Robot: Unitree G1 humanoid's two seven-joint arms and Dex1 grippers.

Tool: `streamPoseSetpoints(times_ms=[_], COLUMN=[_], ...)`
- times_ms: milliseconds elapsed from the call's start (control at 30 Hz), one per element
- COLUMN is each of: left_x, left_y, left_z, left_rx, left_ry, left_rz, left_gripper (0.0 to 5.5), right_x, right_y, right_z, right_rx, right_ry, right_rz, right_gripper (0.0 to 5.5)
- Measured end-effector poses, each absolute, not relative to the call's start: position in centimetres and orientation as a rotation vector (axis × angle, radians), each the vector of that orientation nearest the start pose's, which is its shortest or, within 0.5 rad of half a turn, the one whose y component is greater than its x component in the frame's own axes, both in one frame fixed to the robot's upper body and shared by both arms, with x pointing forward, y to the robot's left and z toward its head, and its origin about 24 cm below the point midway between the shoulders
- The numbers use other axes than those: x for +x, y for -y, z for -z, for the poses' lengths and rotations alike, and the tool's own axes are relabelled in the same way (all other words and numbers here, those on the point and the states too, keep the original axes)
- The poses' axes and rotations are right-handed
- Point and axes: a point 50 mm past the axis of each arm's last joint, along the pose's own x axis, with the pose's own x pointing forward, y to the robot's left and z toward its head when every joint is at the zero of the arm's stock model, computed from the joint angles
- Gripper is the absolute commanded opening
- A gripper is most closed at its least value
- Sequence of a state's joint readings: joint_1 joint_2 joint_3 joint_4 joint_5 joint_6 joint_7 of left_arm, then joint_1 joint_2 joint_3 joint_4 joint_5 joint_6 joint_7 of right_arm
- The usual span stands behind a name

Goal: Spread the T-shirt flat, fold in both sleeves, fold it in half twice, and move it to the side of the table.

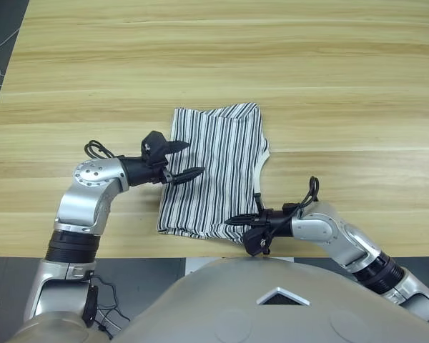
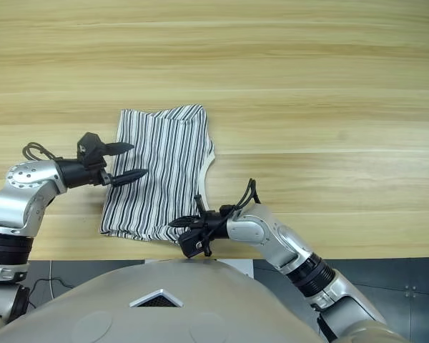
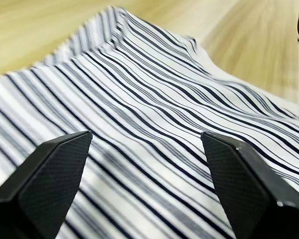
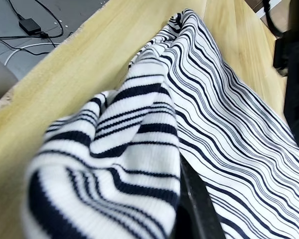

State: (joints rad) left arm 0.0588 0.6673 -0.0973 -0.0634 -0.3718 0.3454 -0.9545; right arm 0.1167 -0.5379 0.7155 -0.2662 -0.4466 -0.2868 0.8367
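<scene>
T-shirt: your striped T-shirt (image 1: 214, 168) lies on the table (image 1: 343, 86), close to the near edge. It runs lengthwise away from you and is mostly flat. The far end is a bit rumpled, and white trim curves in along its right side.

Left gripper: your left gripper (image 1: 194, 158) hovers over the shirt's left edge, about halfway along it. The jaws are spread wide with nothing between them. In the left wrist view both fingers (image 3: 55, 174) sit just above the stripes, and I can't tell if they touch the cloth.

Right gripper: your right gripper (image 1: 232, 221) is at the shirt's near right corner, pinched onto the hem. In the right wrist view the ribbed hem (image 4: 114, 164) is bunched up and draped over one dark finger (image 4: 197, 209).

Hard to see: that bunched cloth covers the right gripper's other finger, so you're judging the pinch from the lifted hem. The gripper also hides the bit of hem it's on in the head views. You can't really pick out the sleeves from these views.

Floor: some cables (image 4: 35, 25) lie past the table edge.
</scene>
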Motion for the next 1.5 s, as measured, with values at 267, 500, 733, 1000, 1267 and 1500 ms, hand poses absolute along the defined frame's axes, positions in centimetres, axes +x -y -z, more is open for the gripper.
streamPoseSetpoints(times_ms=[267,500,733,1000,1267,1500], left_x=[21.7,22.3,22.6,21.3,20.4,20.2], left_y=[-22.5,-21.2,-20.3,-20.5,-20.6,-20.5], left_z=[-4.0,-0.5,0.1,-0.4,-0.5,-0.5], left_rx=[0.096,0.162,0.198,0.244,0.247,0.247], left_ry=[-0.456,-0.499,-0.455,-0.462,-0.47,-0.468], left_rz=[0.91,0.891,0.917,0.989,1.01,1.015], left_gripper=[4.05,4.05,4.05,4.05,4.05,4.05], right_x=[11.9,11.7,12.1,17.4,22.3,24.0], right_y=[7.3,8.0,8.4,7.4,9.3,9.5], right_z=[-2.0,-2.5,-2.5,-5.2,-4.9,-3.3], right_rx=[-0.771,-0.717,-0.667,-0.478,-0.546,-0.58], right_ry=[-0.012,-0.048,-0.11,-0.011,-0.048,-0.093], right_rz=[-1.705,-1.751,-1.722,-1.43,-1.224,-1.164], right_gripper=[0.33,0.33,0.33,0.33,0.33,0.33])
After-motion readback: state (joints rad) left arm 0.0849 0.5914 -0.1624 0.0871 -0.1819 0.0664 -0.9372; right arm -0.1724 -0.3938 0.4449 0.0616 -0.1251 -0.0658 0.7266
